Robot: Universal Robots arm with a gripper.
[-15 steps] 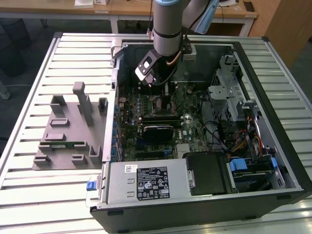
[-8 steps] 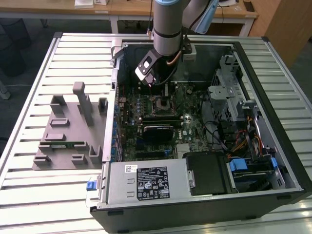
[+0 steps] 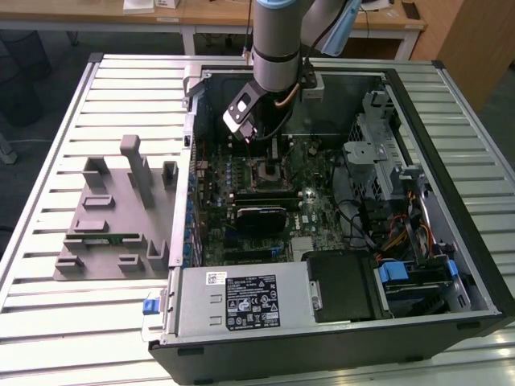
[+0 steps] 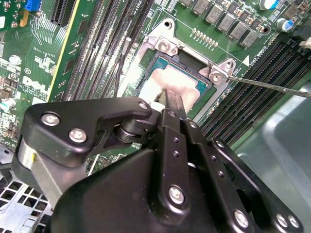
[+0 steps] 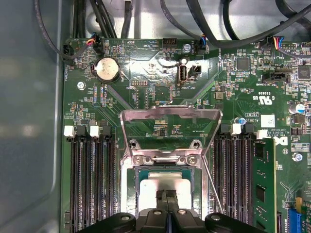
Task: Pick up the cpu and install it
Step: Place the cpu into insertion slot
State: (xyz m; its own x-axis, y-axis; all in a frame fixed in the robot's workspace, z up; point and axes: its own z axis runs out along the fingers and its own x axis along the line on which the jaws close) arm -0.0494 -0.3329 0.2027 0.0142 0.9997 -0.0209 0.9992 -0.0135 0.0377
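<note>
The cpu [image 5: 164,183], a pale silver square chip, lies flat in the open socket on the green motherboard [image 5: 146,87] inside the computer case [image 3: 451,161]. In the second wrist view the cpu [image 4: 160,82] sits within the socket's metal frame. My gripper [image 5: 167,198] hangs right over it, and its two black fingers are pressed together with their tips at the chip's top face. The same shut fingertips [image 4: 171,101] cover part of the chip. In the exterior view the gripper [image 3: 256,145] reaches down into the case over the socket.
The socket's load plate [image 5: 170,121] is flipped up and its thin lever rod [image 5: 212,187] sticks out beside it. Memory slots flank the socket, one holding a green stick [image 5: 262,184]. A grey parts fixture [image 3: 113,217] stands on the slatted table on the exterior view's left.
</note>
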